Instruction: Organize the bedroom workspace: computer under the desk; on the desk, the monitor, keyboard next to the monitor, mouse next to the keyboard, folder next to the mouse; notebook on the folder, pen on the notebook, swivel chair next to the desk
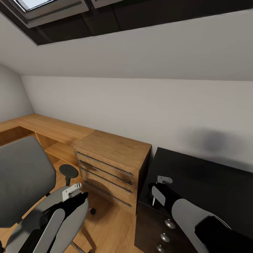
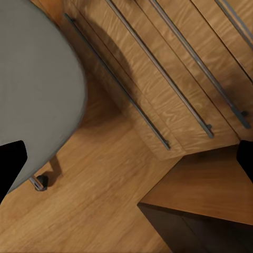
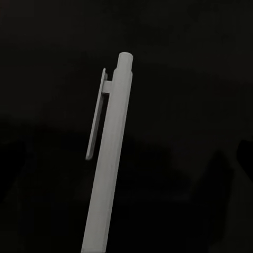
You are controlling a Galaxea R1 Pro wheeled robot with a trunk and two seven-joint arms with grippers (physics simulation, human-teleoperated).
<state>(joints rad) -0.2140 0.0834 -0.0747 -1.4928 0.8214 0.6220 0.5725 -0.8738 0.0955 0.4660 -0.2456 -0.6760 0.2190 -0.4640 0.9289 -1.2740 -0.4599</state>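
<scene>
I have my right tool (image 1: 159, 191) open around the pen, not yet gripping it, with the clip end jutting beyond the fingers over the dark drawer unit (image 1: 196, 196). My left tool (image 1: 72, 192) is hanging empty, fingers apart, with the swivel chair (image 1: 21, 175) just beside it. I am judging the notebook stack elsewhere, but I should be closing my right fingers on the pen first.

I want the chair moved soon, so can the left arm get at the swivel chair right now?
Probably yes: the left gripper hangs beside the swivel chair, with nothing between them.
</scene>
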